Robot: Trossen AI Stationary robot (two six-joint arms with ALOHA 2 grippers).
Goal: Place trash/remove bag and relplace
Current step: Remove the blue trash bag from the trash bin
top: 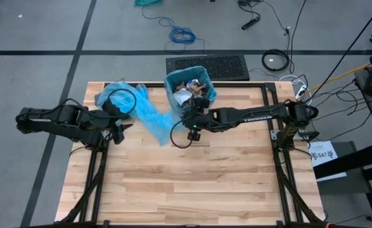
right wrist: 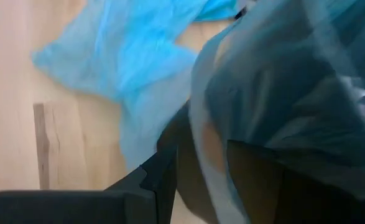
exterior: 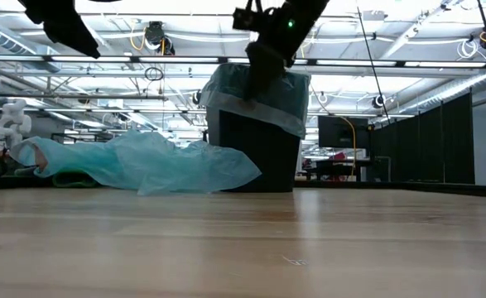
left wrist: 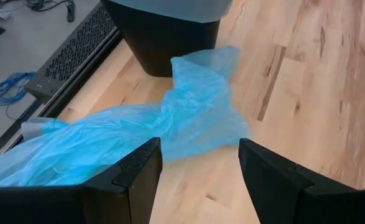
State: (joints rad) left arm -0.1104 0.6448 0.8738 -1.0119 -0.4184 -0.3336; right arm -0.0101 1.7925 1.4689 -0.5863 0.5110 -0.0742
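Observation:
A black bin (exterior: 255,153) lined with a pale blue bag (exterior: 288,99) stands at the table's far middle. The trash (top: 191,88), white and brown crumpled scraps, lies inside it. A second, loose blue bag (top: 144,114) lies flat and crumpled on the table left of the bin. My right gripper (exterior: 257,79) slants down at the bin's near rim, open. The lining bag's turned-over edge (right wrist: 201,124) lies between its fingers. My left gripper (left wrist: 199,174) hangs open above the table, just near of the loose bag (left wrist: 170,130), and holds nothing. My right gripper has its fingers on either side of the lining bag's turned-over edge (right wrist: 198,149) at the bin's near rim, coming from above and the near side. Whether the fingers touch the film, I cannot tell.
A black perforated mat (top: 208,66) and cables lie on the floor beyond the table's far edge. More cables and a power strip (top: 300,85) lie at the far right corner. The near half of the wooden table (top: 186,183) is bare boards.

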